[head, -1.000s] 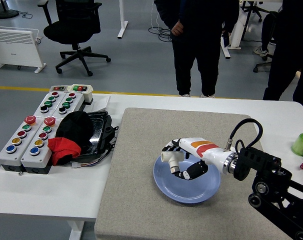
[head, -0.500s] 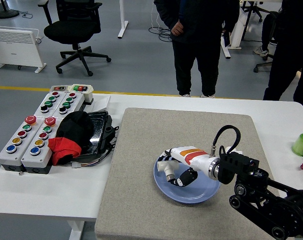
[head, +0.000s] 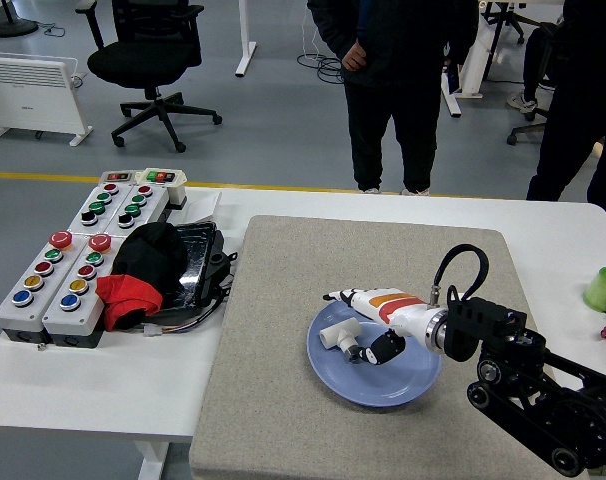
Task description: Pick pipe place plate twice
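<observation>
White pipe [head: 335,336] now lies on the blue plate [head: 383,385], the right hand [head: 368,325] having loosened its fingers and let go, so one placement looks done.

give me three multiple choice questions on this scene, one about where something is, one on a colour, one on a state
1. Where does the white pipe fitting lie?
A. on the blue plate
B. on the button boxes
C. on the bare table beside the mat

2. What colour is the cloth lying at the front of the black heap by the button boxes?
A. yellow
B. red
C. white

3. What is the right hand doing?
A. clenched around the pipe fitting and lifting it
C. resting off the table at the edge
B. fingers loosened over the pipe fitting, which sits on the plate

Answers: 1 A, the fitting rests inside the plate's left part. 2 B, the cloth is plainly red. 3 B, the fitting lies on the plate and the fingers are not closed around it.
</observation>
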Controlling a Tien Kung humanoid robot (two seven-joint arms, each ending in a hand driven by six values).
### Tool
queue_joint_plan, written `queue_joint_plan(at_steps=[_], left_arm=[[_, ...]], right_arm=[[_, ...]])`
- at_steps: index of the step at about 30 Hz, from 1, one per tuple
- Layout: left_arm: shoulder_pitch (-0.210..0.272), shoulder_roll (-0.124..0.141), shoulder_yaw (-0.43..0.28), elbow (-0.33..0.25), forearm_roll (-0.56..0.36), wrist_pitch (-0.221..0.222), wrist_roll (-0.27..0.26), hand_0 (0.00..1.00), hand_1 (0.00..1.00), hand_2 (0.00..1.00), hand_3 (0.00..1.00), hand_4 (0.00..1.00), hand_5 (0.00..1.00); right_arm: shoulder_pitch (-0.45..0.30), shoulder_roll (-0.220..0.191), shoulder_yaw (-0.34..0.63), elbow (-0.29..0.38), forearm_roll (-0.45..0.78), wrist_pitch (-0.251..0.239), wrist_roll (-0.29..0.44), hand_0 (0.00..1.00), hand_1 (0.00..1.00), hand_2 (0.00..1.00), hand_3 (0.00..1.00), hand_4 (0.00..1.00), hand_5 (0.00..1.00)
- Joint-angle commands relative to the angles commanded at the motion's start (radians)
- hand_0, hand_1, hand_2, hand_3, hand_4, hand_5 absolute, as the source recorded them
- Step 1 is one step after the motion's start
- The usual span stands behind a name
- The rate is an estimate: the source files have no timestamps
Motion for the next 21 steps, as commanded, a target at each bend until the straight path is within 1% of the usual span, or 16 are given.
queue_joint_plan(at_steps=[3,6,8,9,10,13,14,17,21], left_arm=[[-0.002,0.001,0.000,0.000,0.000,0.001,0.000,0.733,0.745,0.703,0.650,0.410,0.998],[-0.004,0.002,-0.002,0.000,0.003,0.001,0.000,0.733,0.745,0.703,0.650,0.410,0.998],[-0.005,0.003,-0.003,0.001,0.003,0.001,0.001,0.733,0.745,0.703,0.650,0.410,0.998],[-0.005,0.003,-0.005,0.001,0.006,0.001,0.002,0.735,0.745,0.703,0.649,0.409,0.998],[-0.006,0.003,-0.005,0.001,0.007,0.001,0.002,0.735,0.745,0.703,0.649,0.409,0.998],[-0.007,0.004,-0.005,0.001,0.008,0.001,0.002,0.735,0.745,0.703,0.649,0.409,0.998],[-0.007,0.004,-0.007,0.001,0.011,0.000,0.002,0.735,0.745,0.703,0.649,0.409,0.998],[-0.008,0.004,-0.007,0.001,0.012,0.001,0.002,0.735,0.745,0.703,0.649,0.408,0.998],[-0.008,0.003,-0.006,0.002,0.011,0.002,0.001,0.735,0.745,0.703,0.649,0.408,0.998]], right_arm=[[-0.006,-0.016,0.066,0.017,-0.005,0.003,0.001,0.960,0.909,0.998,0.998,0.719,0.238],[-0.009,-0.048,0.135,0.021,-0.007,0.017,-0.008,0.960,0.909,0.998,0.998,0.719,0.238],[-0.011,-0.061,0.161,0.015,-0.006,0.026,-0.016,0.960,0.909,0.998,0.998,0.719,0.238],[-0.014,-0.075,0.182,0.004,-0.005,0.036,-0.022,0.959,0.902,0.998,0.996,0.727,0.262],[-0.017,-0.083,0.196,-0.005,-0.005,0.042,-0.024,0.959,0.902,0.998,0.996,0.727,0.262],[-0.026,-0.100,0.218,-0.031,-0.001,0.054,-0.031,0.959,0.902,0.998,0.996,0.727,0.262],[-0.034,-0.111,0.231,-0.047,0.000,0.065,-0.037,0.959,0.902,0.998,0.996,0.727,0.262],[-0.054,-0.130,0.252,-0.067,0.005,0.090,-0.045,0.958,0.901,0.998,0.994,0.748,0.282],[-0.074,-0.155,0.266,-0.070,0.000,0.121,-0.050,0.958,0.901,0.998,0.994,0.748,0.282]])
